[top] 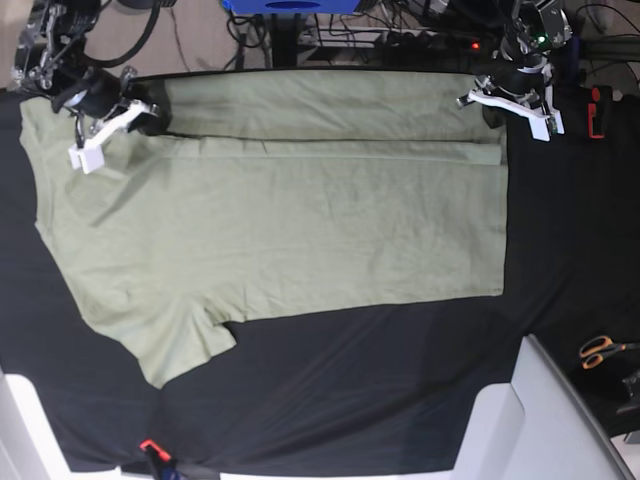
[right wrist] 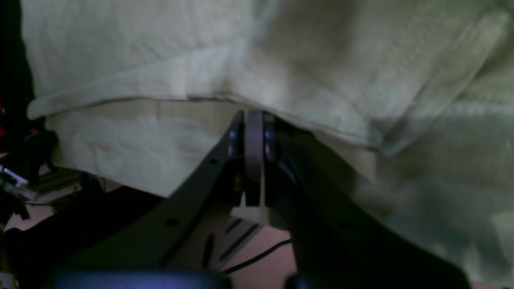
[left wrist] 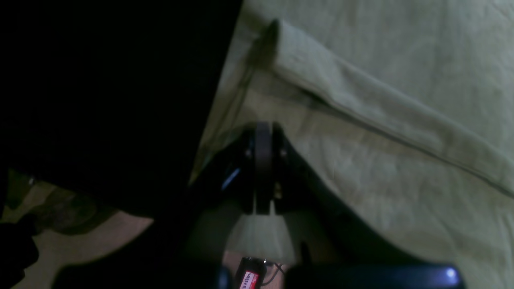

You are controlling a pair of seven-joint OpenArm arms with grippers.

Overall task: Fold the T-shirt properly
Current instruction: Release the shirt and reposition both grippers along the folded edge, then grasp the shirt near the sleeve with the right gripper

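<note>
The pale green T-shirt (top: 300, 220) lies flat on the black cloth (top: 400, 380), with its far strip folded over along a crease near the top edge. One short sleeve (top: 170, 340) sticks out at the lower left. My left gripper (top: 490, 112) is at the right end of the folded strip. In the left wrist view its jaws (left wrist: 263, 130) are shut with shirt fabric (left wrist: 381, 80) pinched between them. My right gripper (top: 150, 118) is at the left end. In the right wrist view it (right wrist: 253, 116) is shut on the shirt's folded edge (right wrist: 140, 60).
Orange-handled scissors (top: 600, 350) lie at the right edge. A white bin or tray (top: 540, 420) stands at the lower right corner. A red object (top: 597, 110) sits beside the left arm. A small red clip (top: 150, 447) is at the cloth's near edge.
</note>
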